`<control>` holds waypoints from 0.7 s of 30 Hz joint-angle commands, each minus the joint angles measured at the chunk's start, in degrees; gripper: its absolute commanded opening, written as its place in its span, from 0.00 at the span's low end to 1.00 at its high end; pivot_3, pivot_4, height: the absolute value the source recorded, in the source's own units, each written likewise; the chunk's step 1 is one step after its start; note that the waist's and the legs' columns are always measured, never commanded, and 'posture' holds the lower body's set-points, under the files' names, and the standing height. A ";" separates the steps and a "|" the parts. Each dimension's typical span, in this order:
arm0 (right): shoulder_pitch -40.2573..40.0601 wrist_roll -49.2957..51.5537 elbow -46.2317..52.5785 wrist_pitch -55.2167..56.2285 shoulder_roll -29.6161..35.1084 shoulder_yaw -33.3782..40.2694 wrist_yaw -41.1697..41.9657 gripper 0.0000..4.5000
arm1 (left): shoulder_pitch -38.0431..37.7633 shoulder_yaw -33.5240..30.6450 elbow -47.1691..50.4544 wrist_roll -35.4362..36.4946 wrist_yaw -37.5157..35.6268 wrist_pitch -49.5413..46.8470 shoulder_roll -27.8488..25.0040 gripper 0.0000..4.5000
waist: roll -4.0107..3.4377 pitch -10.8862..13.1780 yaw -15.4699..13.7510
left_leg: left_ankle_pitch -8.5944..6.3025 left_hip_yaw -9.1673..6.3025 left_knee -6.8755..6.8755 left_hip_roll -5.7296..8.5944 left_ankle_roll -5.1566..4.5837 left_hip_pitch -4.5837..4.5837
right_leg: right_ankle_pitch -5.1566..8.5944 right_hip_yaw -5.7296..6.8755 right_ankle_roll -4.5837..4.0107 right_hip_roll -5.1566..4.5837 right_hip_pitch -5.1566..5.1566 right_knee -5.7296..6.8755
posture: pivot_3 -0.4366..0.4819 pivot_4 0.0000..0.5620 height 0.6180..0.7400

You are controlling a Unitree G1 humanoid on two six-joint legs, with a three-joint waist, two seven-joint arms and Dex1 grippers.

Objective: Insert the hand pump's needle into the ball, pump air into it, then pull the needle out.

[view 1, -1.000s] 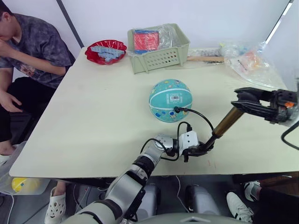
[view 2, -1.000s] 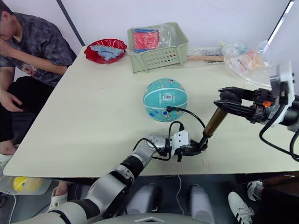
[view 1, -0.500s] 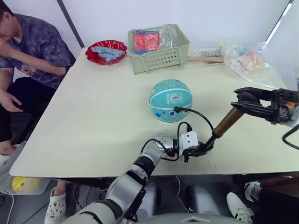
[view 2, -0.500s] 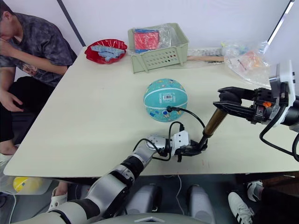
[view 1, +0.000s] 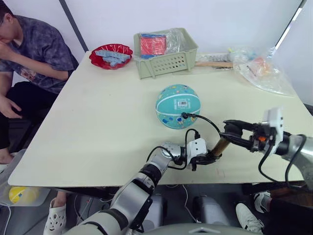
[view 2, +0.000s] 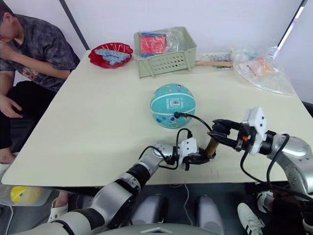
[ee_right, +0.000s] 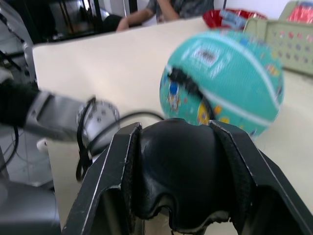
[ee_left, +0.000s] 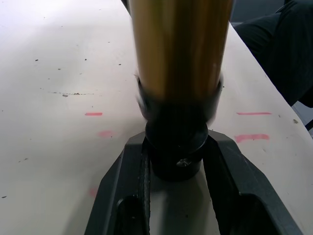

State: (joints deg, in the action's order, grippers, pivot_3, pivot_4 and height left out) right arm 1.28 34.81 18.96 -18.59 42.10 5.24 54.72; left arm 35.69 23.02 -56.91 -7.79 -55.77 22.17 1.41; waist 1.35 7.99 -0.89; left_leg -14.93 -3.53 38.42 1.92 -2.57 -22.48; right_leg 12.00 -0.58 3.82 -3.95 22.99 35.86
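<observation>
The teal ball (view 1: 178,105) sits a little right of the frame's centre on the pale tabletop (view 1: 98,122), its white barcode label facing the camera. A black fitting is seated in the ball's lower right face, and the needle itself cannot be made out there. From that fitting a thin black hose (view 1: 208,121) arcs down and to the right toward the hand pump (view 1: 221,145), which stands tilted at lower right of centre, near the tabletop's front edge and just below and right of the ball.

The left pincer (view 1: 204,158) pinches the pump's black bottom cap; in the left wrist view its two black fingers (ee_left: 128,171) press against either side of that cap, with the gold barrel rising above them. The right pincer (view 1: 234,133) comes in from the right edge of the frame and grips the pump's black handle at the upper end of the barrel; in the right wrist view the handle (ee_right: 176,171) sits clamped between both fingers (ee_right: 110,171), with the ball just beyond it.

At the top of the frame stand a pale green basket (view 1: 166,56) with packaged goods inside, a red bowl (view 1: 111,54) to its left, and clear plastic bags (view 1: 261,71) at upper right. A person (view 1: 29,54) sits at the upper left, beside the tabletop.
</observation>
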 commanded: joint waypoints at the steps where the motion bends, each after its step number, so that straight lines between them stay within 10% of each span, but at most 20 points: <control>1: -1.81 -3.82 -2.92 0.33 -0.75 -2.04 -0.45 0.37 | -1.14 1.59 -1.86 -2.20 -0.71 -0.78 -0.34 0.24 | -0.05 -0.03 0.00 | 0.00 0.00 0.00 0.00 0.00 0.02 | 0.00 0.00 0.00 0.00 -0.02 0.00 | 0.48 0.27 0.98; 21: 11.29 18.28 3.76 -16.26 11.32 16.88 0.80 0.37 | -0.46 1.53 -3.12 -2.39 -1.01 -0.19 -0.25 0.24 | -0.63 0.45 -0.22 | 0.00 -0.03 -0.01 0.08 0.00 -0.29 | 0.00 0.02 0.00 -0.09 0.18 -0.03 | 0.48 0.27 0.98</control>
State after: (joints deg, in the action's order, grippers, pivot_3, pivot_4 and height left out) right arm 10.25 50.46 21.26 -34.58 51.91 16.24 55.94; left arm 36.40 22.99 -57.41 -7.69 -56.34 22.98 1.85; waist 0.72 8.44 -1.11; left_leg -14.93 -3.54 38.42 2.00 -2.57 -22.78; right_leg 12.00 -0.57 3.82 -4.04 23.17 35.84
